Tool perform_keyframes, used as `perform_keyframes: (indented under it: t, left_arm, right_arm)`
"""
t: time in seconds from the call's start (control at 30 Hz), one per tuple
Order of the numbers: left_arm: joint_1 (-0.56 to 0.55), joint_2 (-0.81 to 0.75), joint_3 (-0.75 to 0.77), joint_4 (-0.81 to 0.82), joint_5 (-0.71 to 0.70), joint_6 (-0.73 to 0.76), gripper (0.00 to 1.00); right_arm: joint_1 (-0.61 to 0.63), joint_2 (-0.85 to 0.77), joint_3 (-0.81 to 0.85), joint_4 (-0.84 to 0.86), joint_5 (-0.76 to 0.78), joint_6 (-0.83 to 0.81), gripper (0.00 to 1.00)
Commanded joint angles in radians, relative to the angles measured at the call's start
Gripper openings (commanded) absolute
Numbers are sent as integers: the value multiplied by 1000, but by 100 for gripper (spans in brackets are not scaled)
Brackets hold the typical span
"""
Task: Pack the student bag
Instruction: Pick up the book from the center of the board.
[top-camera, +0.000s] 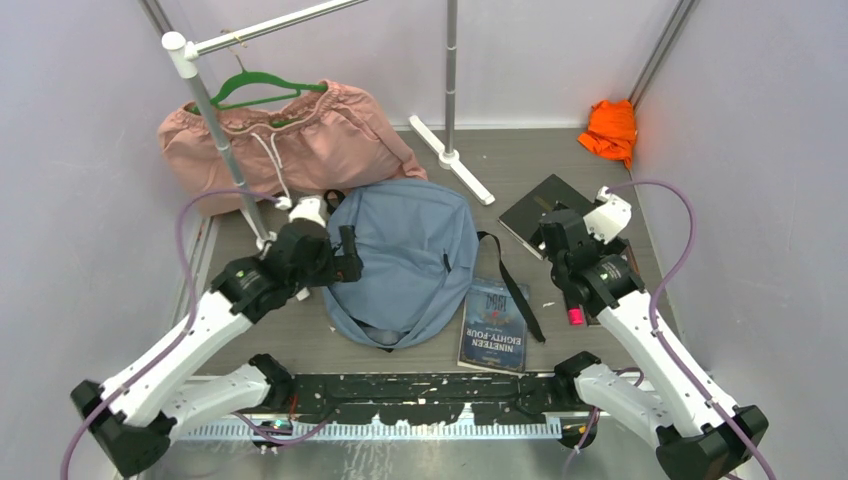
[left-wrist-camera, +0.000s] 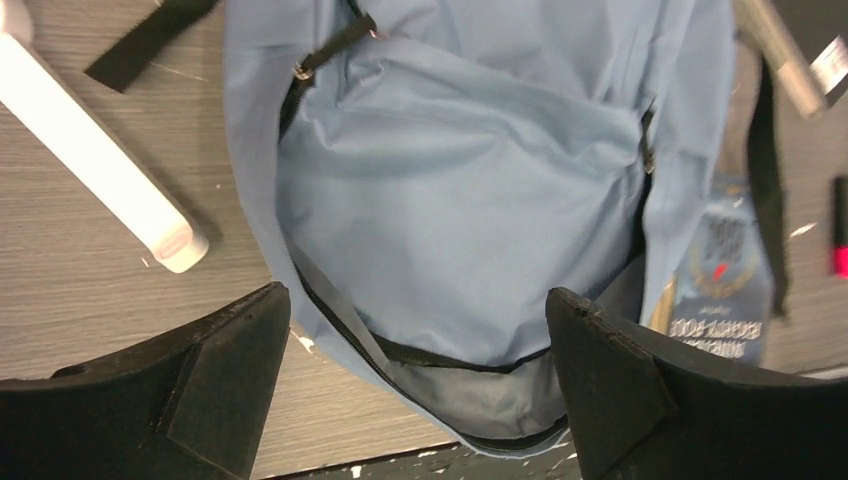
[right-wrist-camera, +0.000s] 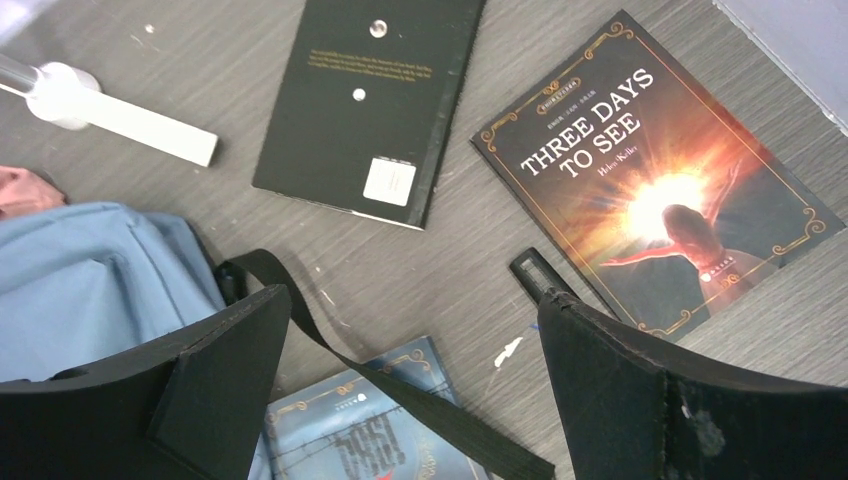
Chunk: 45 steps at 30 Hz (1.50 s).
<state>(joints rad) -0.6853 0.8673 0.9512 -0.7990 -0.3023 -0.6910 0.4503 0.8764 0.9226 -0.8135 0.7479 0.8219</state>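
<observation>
Blue-covered Nineteen Eighty-Four paperback (top-camera: 494, 325) lies nearest the arms, touching the student bag (top-camera: 410, 250), which sprawls flat mid-desk (top-camera: 520, 160) with its zipper gaping. Left gripper (left-wrist-camera: 415, 295) hovers released over the bag; right gripper (right-wrist-camera: 412, 298), equally spread, hangs empty above a black book (right-wrist-camera: 370, 100) and Three Days to See (right-wrist-camera: 655, 175).

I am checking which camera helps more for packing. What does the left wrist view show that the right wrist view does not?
Only the left wrist view shows the student bag's open zipper mouth with grey lining, and a pink marker. Only the right wrist view shows the book Three Days to See. Both show the bag's blue fabric, a black strap and part of a blue book.
</observation>
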Motion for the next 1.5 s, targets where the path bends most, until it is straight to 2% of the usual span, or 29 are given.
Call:
perform_keyframes:
  t: [0.0,0.23,0.33,0.43,0.73,1.03,1.3,1.47]
  left_arm:
    - [-69,83,50,14,-4,72,100]
    - [-235,239,158,-25,-118,144,100]
    - [-237,268,176,-26,-109,152,100]
    - [-237,257,141,49,-78,137,100]
    - [-237,244,83,126,-40,74,100]
    - [-237,279,91,135,0,67,100]
    - [-237,310,87,140,141,101,100]
    - [-237,325,52,181,197,89,99]
  right_arm:
    - [1,-16,-30,57,10,-39,100]
    - [1,10,-24,-51,-102,-40,100]
    - [1,19,-40,-90,-230,-58,100]
    - [2,-7,-107,-79,-359,-45,100]
    - [4,-55,-281,5,-570,13,96]
    - [8,-55,-307,11,-607,29,95]
    - [11,-62,-332,3,-593,69,94]
    - [10,-60,-381,45,-637,114,94]
